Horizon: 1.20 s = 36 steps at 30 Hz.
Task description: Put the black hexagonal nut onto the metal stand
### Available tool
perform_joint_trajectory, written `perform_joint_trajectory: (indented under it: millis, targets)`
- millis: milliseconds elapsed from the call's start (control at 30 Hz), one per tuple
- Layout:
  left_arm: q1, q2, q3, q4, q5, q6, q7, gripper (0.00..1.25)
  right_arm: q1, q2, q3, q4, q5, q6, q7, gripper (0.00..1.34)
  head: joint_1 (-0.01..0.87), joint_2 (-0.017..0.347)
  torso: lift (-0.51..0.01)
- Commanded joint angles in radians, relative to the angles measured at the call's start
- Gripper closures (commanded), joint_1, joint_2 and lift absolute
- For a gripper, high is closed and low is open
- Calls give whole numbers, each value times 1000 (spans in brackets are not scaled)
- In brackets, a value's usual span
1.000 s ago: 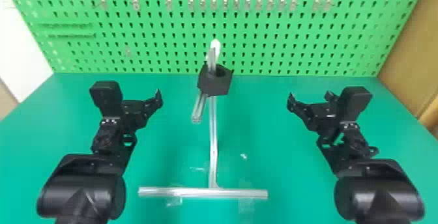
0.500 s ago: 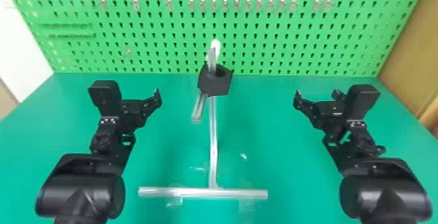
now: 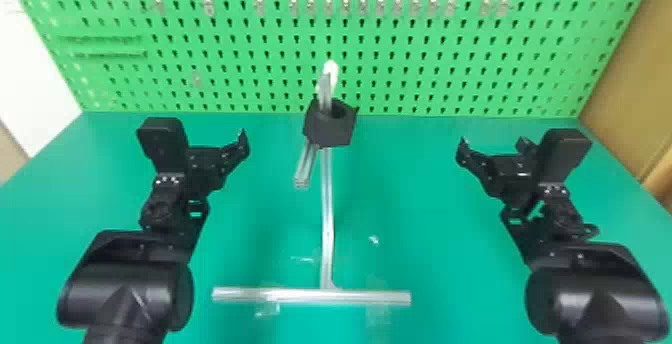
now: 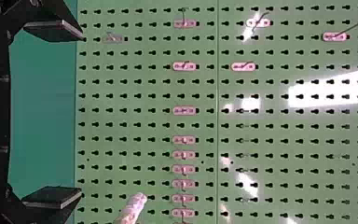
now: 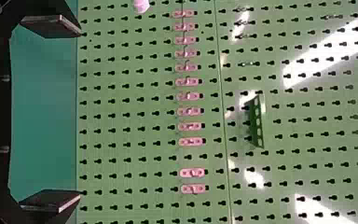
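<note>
Nut (image 3: pixel 320 128), black and six-sided, sits high on the metal stand (image 3: pixel 327 218), a bar of the stand going into its opening; how deep that bar reaches I cannot tell. Reckoned from the nut in the head view, a white tip (image 3: pixel 330 70) pokes up at twelve, a short bar (image 3: pixel 305 168) sticks out at seven, and the base bar (image 3: pixel 370 296) lies crosswise at six, with clear tape (image 3: pixel 377 315) by it. The left gripper (image 3: pixel 212 155) is near nine o'clock and the right gripper (image 3: pixel 492 148) near three, each well apart from the nut; the wrist views show both pairs of fingers spread wide. Green table (image 3: pixel 450 268) lies between each gripper and the stand. Toward twelve, the table ends at a green pegboard (image 3: pixel 425 70) with small hooks (image 3: pixel 363 3); a brown panel (image 3: pixel 625 78) borders it around two.
</note>
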Motion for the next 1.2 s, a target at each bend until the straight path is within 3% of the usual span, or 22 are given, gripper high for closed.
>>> perform_joint_trajectory:
  millis: [0,1167]
  targets:
    - [-1,0,0,0,0,-3,0,113,1,-1,0,-5,0,5,0,85,693,81,-1]
    - [-3,0,-2,0,2,-12,0,114,4,-1,-9,-20,0,30,-2,85,693,81,-1]
